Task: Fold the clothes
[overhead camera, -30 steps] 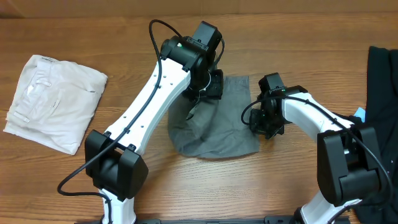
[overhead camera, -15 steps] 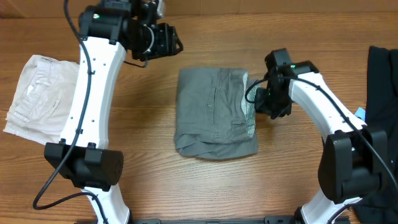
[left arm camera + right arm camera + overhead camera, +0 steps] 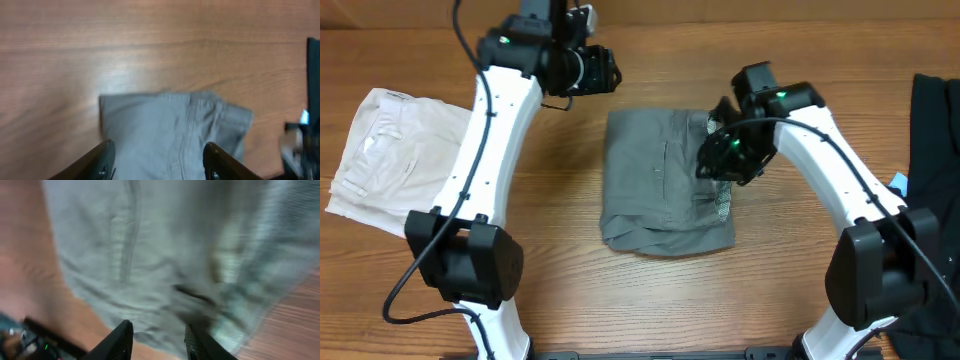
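Looking down from overhead, I have the grey shorts (image 3: 665, 180) folded into a rough rectangle in the middle of the wooden table (image 3: 800, 60). Their near edge is rounded and slightly bunched. A strip of pale mesh lining (image 3: 724, 205) shows along the right edge.

The right gripper (image 3: 712, 163) sits over that right edge, a little farther back than the mesh. In the right wrist view the right gripper (image 3: 159, 341) has its fingers spread apart with nothing between them. Grey cloth fills the picture beyond them, blurred, with a seam running down it. I cannot tell from either view whether the fingertips touch the fabric.

The cream-white shorts (image 3: 405, 160) lie folded flat at the left, well apart from the grey pair. A black garment (image 3: 935, 130) lies at the right edge of the table.

The left gripper (image 3: 608, 72) is beyond the far left corner of the grey shorts and clear of them. In its wrist view the left gripper (image 3: 159, 161) is spread wide and empty. The far end of the grey shorts (image 3: 175, 135) shows between the fingers, against bare wood.
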Available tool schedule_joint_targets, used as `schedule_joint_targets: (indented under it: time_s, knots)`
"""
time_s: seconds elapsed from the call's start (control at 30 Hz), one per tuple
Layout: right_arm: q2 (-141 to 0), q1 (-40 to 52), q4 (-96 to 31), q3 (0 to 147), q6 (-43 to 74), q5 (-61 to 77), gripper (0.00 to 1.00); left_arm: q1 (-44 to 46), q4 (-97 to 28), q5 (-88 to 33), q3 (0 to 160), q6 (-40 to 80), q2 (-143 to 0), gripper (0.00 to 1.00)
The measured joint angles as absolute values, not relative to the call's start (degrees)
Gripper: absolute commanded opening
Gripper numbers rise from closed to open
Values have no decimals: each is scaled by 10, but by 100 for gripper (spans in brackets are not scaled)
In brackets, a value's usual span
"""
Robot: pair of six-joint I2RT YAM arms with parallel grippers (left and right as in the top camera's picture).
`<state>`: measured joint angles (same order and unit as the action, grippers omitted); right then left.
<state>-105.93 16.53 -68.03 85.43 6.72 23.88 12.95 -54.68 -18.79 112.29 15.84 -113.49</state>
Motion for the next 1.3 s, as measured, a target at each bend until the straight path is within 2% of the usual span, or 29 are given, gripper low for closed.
schedule_joint_targets:
  time_s: [0.13, 0.3, 0.53, 0.67, 0.83, 0.93, 1.03, 1.17, 1.3]
  knots:
    - [-1059, 186, -638, 810, 64, 256, 38, 149, -461, -175, 1079, 158, -1140, 60]
    - [-1059, 187, -583, 721, 80, 257, 38, 164, -418, -170, 1071, 158, -1184, 63]
    - [-1059, 187, -542, 615, 128, 236, 38, 172, -438, -168, 1068, 158, -1297, 61]
    - [-1056, 188, -537, 607, 146, 233, 41, 172, -472, -169, 1062, 154, -1338, 56]
    - [-1048, 188, -535, 606, 180, 187, 50, 172, -573, -144, 1070, 146, -1337, 42]
    - [-1040, 183, -520, 605, 195, 145, 51, 172, -677, -107, 1072, 148, -1337, 42]
    - [-1034, 160, -477, 607, 204, 95, 57, 172, -790, -71, 1068, 159, -1338, 42]
    - [-1042, 114, -430, 630, 190, 22, 62, 172, -879, -53, 1064, 169, -1340, 40]
    - [-1058, 87, -490, 693, 173, -26, 69, 172, -922, -53, 1063, 174, -1340, 38]
